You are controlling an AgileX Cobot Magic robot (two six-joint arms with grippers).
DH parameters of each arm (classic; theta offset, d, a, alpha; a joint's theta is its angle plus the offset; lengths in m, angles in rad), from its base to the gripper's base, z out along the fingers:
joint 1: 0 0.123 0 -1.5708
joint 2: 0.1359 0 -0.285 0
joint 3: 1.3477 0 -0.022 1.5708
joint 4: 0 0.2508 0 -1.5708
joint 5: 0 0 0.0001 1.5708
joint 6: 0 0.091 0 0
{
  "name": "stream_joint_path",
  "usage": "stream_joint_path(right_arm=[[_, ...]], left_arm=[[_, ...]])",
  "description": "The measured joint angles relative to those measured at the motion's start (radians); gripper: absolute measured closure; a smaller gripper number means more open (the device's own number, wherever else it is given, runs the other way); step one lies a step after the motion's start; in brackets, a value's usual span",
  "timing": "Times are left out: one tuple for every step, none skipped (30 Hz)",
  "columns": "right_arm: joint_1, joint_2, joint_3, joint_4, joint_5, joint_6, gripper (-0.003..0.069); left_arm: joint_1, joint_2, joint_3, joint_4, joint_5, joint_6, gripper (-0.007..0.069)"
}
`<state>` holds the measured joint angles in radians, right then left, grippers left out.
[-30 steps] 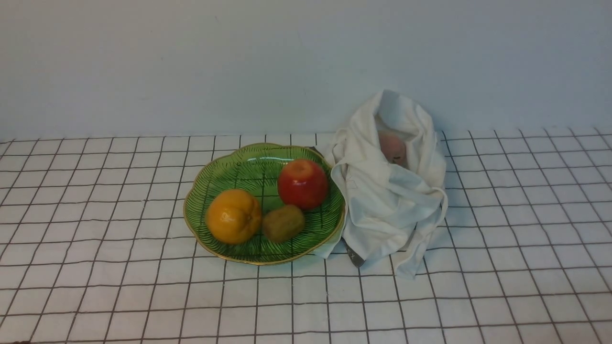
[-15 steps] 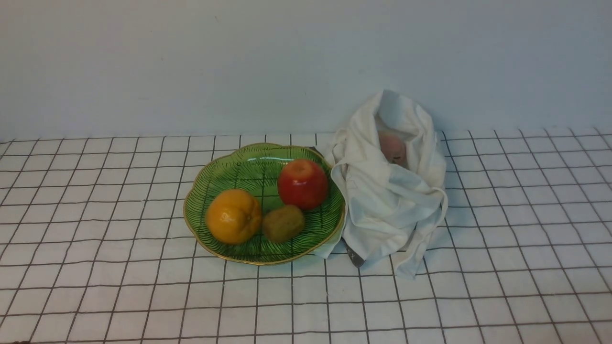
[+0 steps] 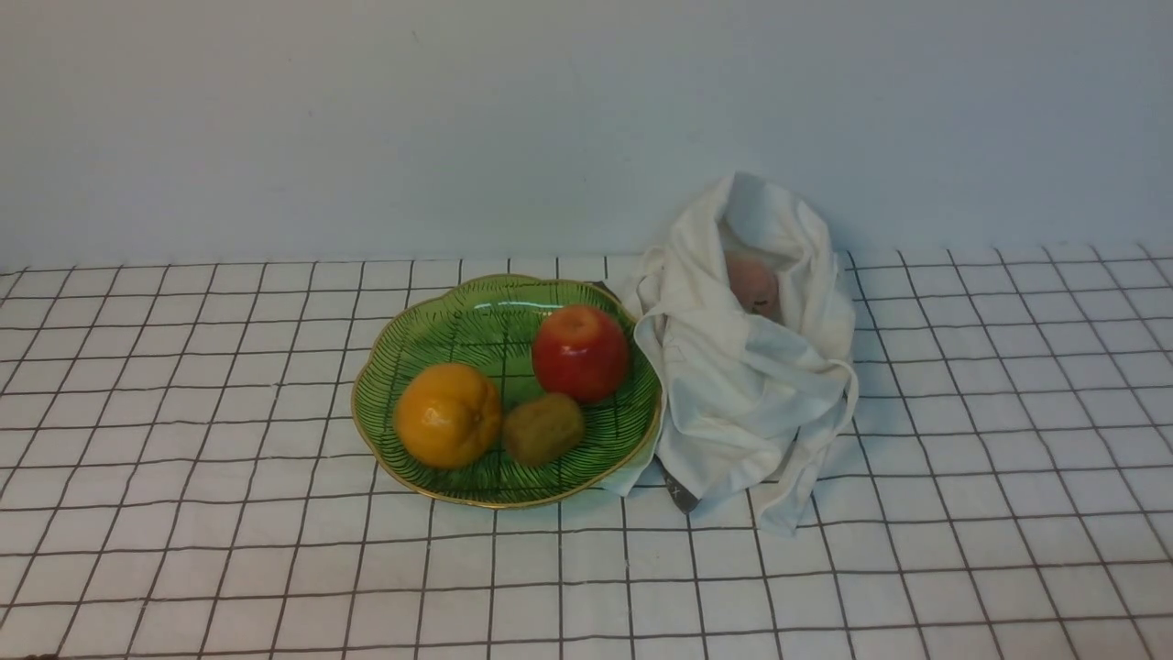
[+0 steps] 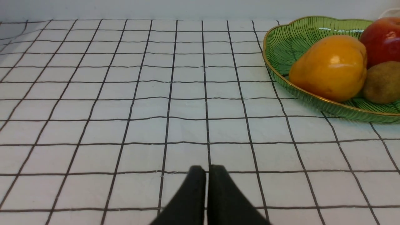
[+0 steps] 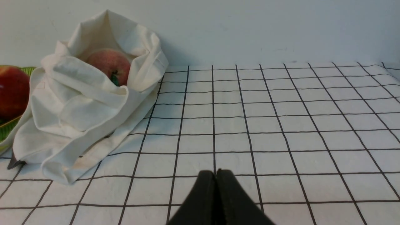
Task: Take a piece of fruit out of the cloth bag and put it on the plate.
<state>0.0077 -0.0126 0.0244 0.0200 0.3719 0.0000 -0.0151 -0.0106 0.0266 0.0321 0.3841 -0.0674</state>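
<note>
Peach [image 3: 751, 284] half buried in the cloth bag [image 3: 747, 385], its lower part hidden by folds, bag's inside otherwise unseen, plate [image 4: 281, 47] and red apple [image 4: 382, 39] cut by the left wrist picture's edge, both arms outside the front view.

- A plain pale wall [image 3: 367, 119] stands behind.
- The surface [image 3: 183, 550] wears a white cloth with a black grid.
- The light is soft and even.

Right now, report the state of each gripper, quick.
Left gripper: closed, holding nothing, above bare tablecloth.
Right gripper: closed, holding nothing, apart from the cloth bag.
</note>
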Motion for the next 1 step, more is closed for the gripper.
stream_joint_path(right_arm=[[0.000,0.000,0.000,0.000,0.000,0.000,0.0673]], left_arm=[[0.000,0.000,0.000,0.000,0.000,0.000,0.0629]])
